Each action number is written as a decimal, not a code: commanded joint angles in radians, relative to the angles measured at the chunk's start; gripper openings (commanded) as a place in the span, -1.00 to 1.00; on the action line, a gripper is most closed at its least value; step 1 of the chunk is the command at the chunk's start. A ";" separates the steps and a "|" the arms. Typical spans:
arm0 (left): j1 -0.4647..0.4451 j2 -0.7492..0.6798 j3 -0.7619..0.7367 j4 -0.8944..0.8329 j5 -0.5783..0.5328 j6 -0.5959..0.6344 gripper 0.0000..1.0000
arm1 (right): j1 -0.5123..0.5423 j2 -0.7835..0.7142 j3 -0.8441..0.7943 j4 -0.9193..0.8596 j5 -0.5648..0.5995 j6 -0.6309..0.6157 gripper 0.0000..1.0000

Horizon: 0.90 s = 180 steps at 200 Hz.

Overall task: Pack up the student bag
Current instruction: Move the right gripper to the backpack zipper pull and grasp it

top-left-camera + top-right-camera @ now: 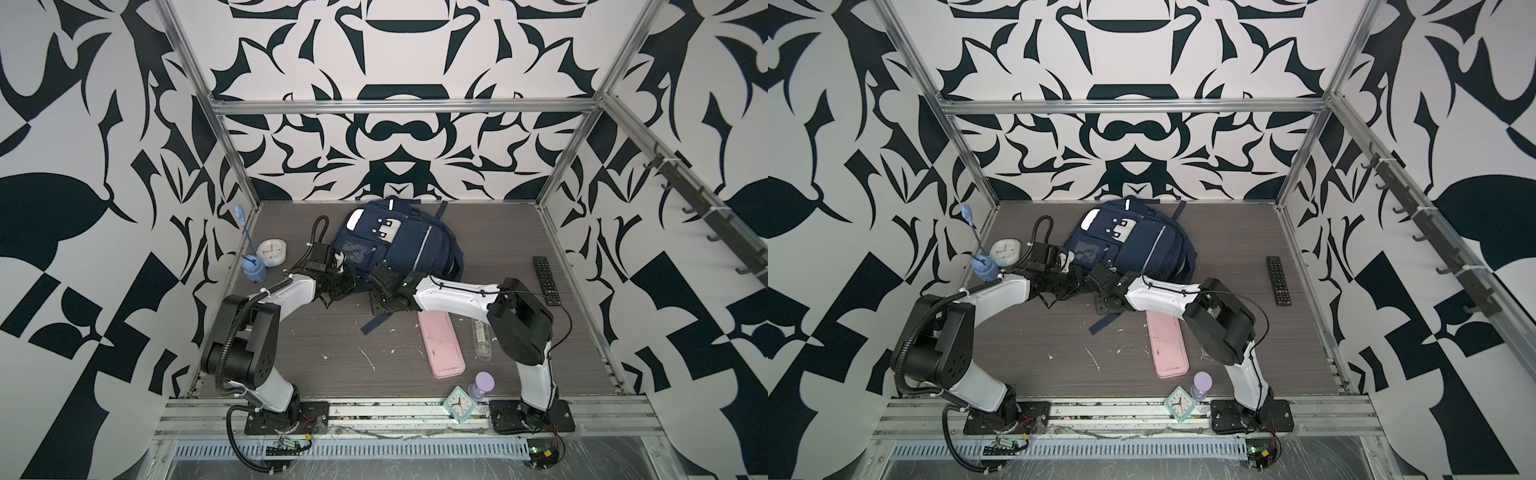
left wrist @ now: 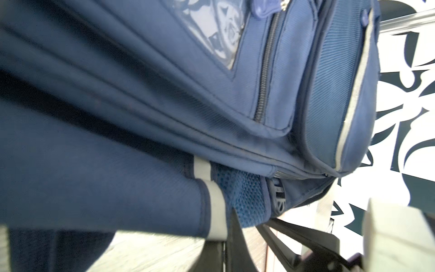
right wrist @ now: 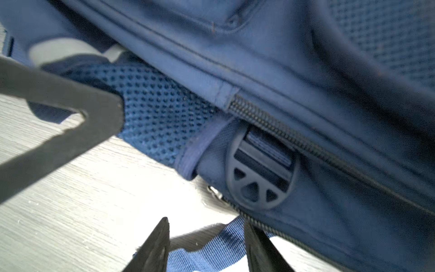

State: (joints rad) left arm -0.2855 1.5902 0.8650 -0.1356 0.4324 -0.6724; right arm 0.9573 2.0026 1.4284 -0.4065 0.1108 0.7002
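Student bag (image 1: 409, 245) lies front side up on the grey bench (image 1: 291, 353), at the upper middle of both top views (image 1: 1142, 245). Both arms reach in to its lower left edge. The left jaws and the right jaws sit just beside each other there and are hard to make out against the dark fabric. A loose navy strap (image 1: 376, 322) trails from under the right arm toward the lower middle. Left of the bag stand a round white clock (image 1: 271, 252) and a blue bottle (image 1: 254, 270). A black remote (image 1: 546, 279) lies well apart at the right. A pink case (image 1: 441, 348) lies below the right arm, and a mint alarm clock (image 1: 458, 404) and a purple-capped bottle (image 1: 482, 384) stand at the lower edge of the bench.

In the left wrist view navy fabric (image 2: 141, 117) fills most of the frame, with a clear window pocket (image 2: 211, 35) at the upper middle, a zipper (image 2: 263, 82) beside it, a silver strip (image 2: 355, 94) at the right and blue mesh (image 2: 240, 195) at the lower middle. The left jaws are clenched; I cannot tell whether any fabric is pinched between them.

In the right wrist view the bag (image 3: 282, 58) covers the top and right of the frame. A round black buckle (image 3: 259, 169) sits just right of centre, under a diagonal zipper (image 3: 282, 127). The right jaws are released: two black fingertips (image 3: 162, 233) at the bottom edge stand apart, with the strap (image 3: 211, 252) showing between them.
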 commanded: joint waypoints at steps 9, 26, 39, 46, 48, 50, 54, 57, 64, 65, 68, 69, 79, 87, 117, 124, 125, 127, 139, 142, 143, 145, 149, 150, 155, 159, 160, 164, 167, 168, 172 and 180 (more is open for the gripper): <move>0.000 -0.061 0.038 0.004 0.071 0.013 -1.00 | 0.001 -0.024 0.019 0.002 0.034 0.013 0.08; 0.000 -0.076 0.052 -0.009 0.083 0.019 -1.00 | 0.002 -0.024 0.046 -0.010 0.047 -0.011 0.09; 0.000 -0.078 0.077 -0.052 0.073 0.044 -1.00 | 0.000 -0.018 0.078 -0.038 0.066 -0.033 0.10; 0.000 -0.081 0.087 -0.063 0.077 0.050 -1.00 | 0.000 -0.016 0.092 -0.049 0.073 -0.041 0.10; 0.000 -0.081 0.089 -0.064 0.080 0.051 -1.00 | 0.001 -0.016 0.094 -0.051 0.072 -0.044 0.10; 0.000 -0.082 0.090 -0.063 0.082 0.051 -1.00 | 0.001 -0.016 0.097 -0.054 0.072 -0.045 0.10; 0.000 -0.085 0.092 -0.062 0.087 0.050 -1.00 | 0.000 -0.016 0.104 -0.056 0.106 -0.051 0.10; 0.000 -0.086 0.092 -0.062 0.090 0.049 -1.00 | 0.000 -0.015 0.108 -0.059 0.116 -0.055 0.10; -0.001 -0.090 0.094 -0.062 0.095 0.047 -1.00 | 0.000 -0.016 0.119 -0.068 0.133 -0.063 0.10; -0.002 -0.091 0.094 -0.062 0.094 0.047 -1.00 | 0.000 -0.016 0.120 -0.068 0.134 -0.064 0.10; -0.003 -0.093 0.095 -0.062 0.095 0.046 -1.00 | 0.000 -0.016 0.123 -0.072 0.142 -0.067 0.10; -0.003 -0.094 0.095 -0.062 0.095 0.045 -1.00 | 0.000 -0.016 0.125 -0.073 0.145 -0.069 0.10; -0.004 -0.098 0.095 -0.065 0.093 0.046 -1.00 | -0.002 -0.016 0.140 -0.083 0.164 -0.083 0.09; -0.004 -0.102 0.094 -0.068 0.089 0.046 -1.00 | -0.003 -0.016 0.150 -0.092 0.184 -0.093 0.09; -0.004 -0.107 0.095 -0.072 0.095 0.045 -1.00 | -0.006 0.007 0.216 -0.166 0.248 -0.116 0.08; -0.004 -0.109 0.097 -0.072 0.098 0.043 -1.00 | -0.007 0.014 0.224 -0.174 0.254 -0.117 0.07; -0.004 -0.110 0.098 -0.072 0.099 0.042 -1.00 | -0.008 0.014 0.225 -0.175 0.254 -0.118 0.07; -0.004 -0.111 0.098 -0.072 0.100 0.042 -1.00 | -0.008 0.016 0.225 -0.176 0.255 -0.119 0.07; -0.004 -0.113 0.101 -0.073 0.103 0.039 -1.00 | -0.009 0.025 0.232 -0.184 0.265 -0.119 0.07; -0.004 -0.115 0.101 -0.072 0.105 0.039 -1.00 | -0.008 0.026 0.233 -0.186 0.270 -0.120 0.06; -0.004 -0.115 0.102 -0.073 0.106 0.039 -1.00 | -0.008 0.027 0.233 -0.186 0.271 -0.120 0.06; -0.004 -0.116 0.102 -0.073 0.106 0.038 -1.00 | -0.008 0.028 0.234 -0.186 0.273 -0.120 0.06; -0.004 -0.119 0.104 -0.073 0.109 0.038 -1.00 | -0.008 0.030 0.234 -0.186 0.277 -0.121 0.06; -0.004 -0.119 0.104 -0.072 0.110 0.037 -1.00 | -0.008 0.030 0.235 -0.186 0.278 -0.122 0.06; -0.004 -0.120 0.104 -0.073 0.110 0.036 -1.00 | -0.009 0.030 0.236 -0.186 0.283 -0.123 0.05; -0.004 -0.122 0.104 -0.072 0.111 0.036 -1.00 | -0.008 0.031 0.237 -0.184 0.285 -0.124 0.04; -0.005 -0.123 0.104 -0.072 0.113 0.035 -1.00 | -0.009 0.031 0.237 -0.184 0.286 -0.125 0.04; -0.006 -0.124 0.104 -0.072 0.112 0.034 -1.00 | -0.008 0.033 0.238 -0.182 0.289 -0.127 0.03; -0.006 -0.125 0.106 -0.072 0.115 0.033 -1.00 | -0.008 0.034 0.239 -0.180 0.291 -0.129 0.02; -0.006 -0.125 0.106 -0.072 0.115 0.033 -1.00 | -0.009 0.034 0.238 -0.179 0.292 -0.129 0.02; -0.006 -0.125 0.106 -0.072 0.118 0.032 -1.00 | -0.010 0.037 0.240 -0.178 0.293 -0.133 0.01; -0.006 -0.125 0.106 -0.071 0.122 0.029 -1.00 | -0.010 0.044 0.248 -0.178 0.296 -0.137 -0.02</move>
State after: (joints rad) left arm -0.2871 1.5177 0.9237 -0.2146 0.4847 -0.6434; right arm 0.9562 2.0369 1.6337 -0.5774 0.3393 0.5903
